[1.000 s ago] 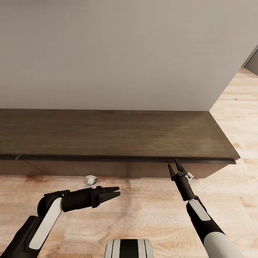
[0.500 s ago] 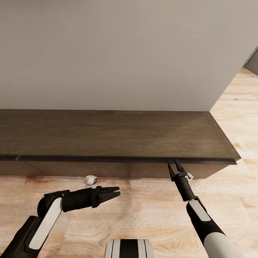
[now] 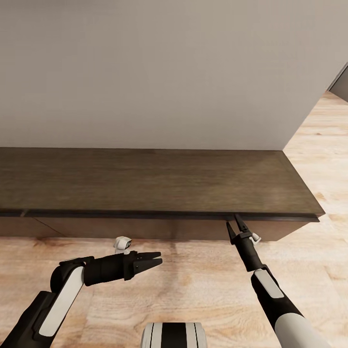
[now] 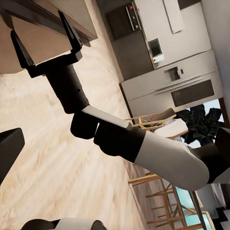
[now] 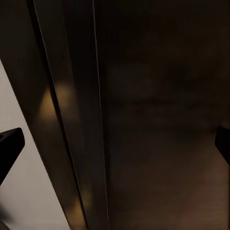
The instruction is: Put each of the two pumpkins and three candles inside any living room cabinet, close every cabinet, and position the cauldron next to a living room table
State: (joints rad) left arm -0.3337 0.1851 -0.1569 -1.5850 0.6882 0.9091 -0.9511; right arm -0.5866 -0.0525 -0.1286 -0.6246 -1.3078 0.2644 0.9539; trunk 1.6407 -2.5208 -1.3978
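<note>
The step in hand was judged to be the opening of the cabinet point(image 3: 159, 181), with the right gripper point(image 3: 237, 224) brought up to the top lip of the right-hand front. To do it well, a fingertip would best be hooked just under the overhanging top edge, since no handle was offered, and the front drawn outward squarely and slowly so that the grip was not lost. The fingers of the right gripper were spread apart and nothing was held between them; those of the left gripper point(image 3: 155, 258), held idle over the wood floor point(image 3: 193, 290), were slightly parted and likewise empty.

The cabinet was seen as a long, very low dark-brown unit set against the pale wall point(image 3: 169, 72), its flat top bare and matt, with wide plain fronts beneath a thin dark edge strip.
</note>
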